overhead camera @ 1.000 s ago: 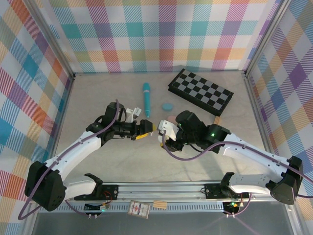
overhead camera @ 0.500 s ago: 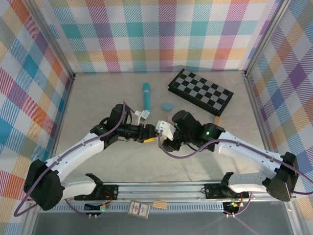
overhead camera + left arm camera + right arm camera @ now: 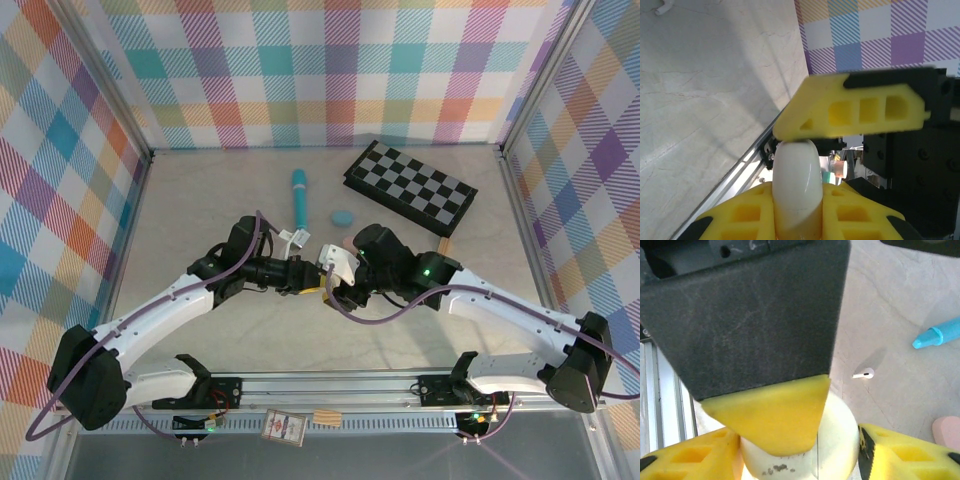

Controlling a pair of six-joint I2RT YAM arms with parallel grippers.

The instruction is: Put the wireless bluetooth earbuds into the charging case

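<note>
My left pincer clenches and my right pincer is letting go of the white charging case. Teal pen: ahead of my right pincer, to its left. White earbud: nearer, lying loose on the table.

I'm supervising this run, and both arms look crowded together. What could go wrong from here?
The left gripper pinches and the right gripper is letting go of the smooth, rounded white case; it might squirt out. The two grippers overlap closely and could clash. A white earbud lies loose on the table nearby and could get knocked.
</note>
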